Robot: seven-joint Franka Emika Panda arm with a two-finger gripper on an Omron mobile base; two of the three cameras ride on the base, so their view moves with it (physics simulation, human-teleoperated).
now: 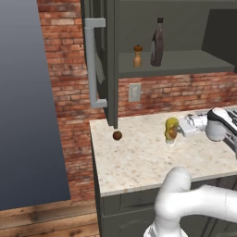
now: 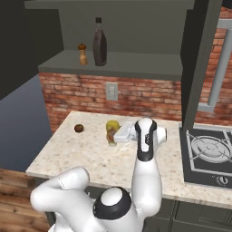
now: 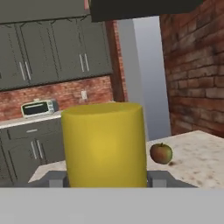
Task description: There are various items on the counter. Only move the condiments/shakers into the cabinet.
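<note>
Nearest me, the white arm reaches out low over the beige tabletop (image 1: 139,162), and its hand (image 1: 178,130) lies level, pressed in on the yellow squeeze bottle (image 1: 171,129), which stands upright on the stone about mid-slab. In the hand view the yellow squeeze bottle (image 3: 104,144) sits squarely between the two finger tips (image 3: 56,178), one at each flank, so the hand is pinching it. A little further along the slab, toward its outer end and well apart from the bottle, rests the small round apple, just below the edge of the open cabinet door (image 1: 110,60). Up on the cabinet shelf (image 1: 185,62), furthest back, the small wooden shaker (image 1: 137,55) and the tall dark bottle (image 1: 157,43) stand upright side by side.
</note>
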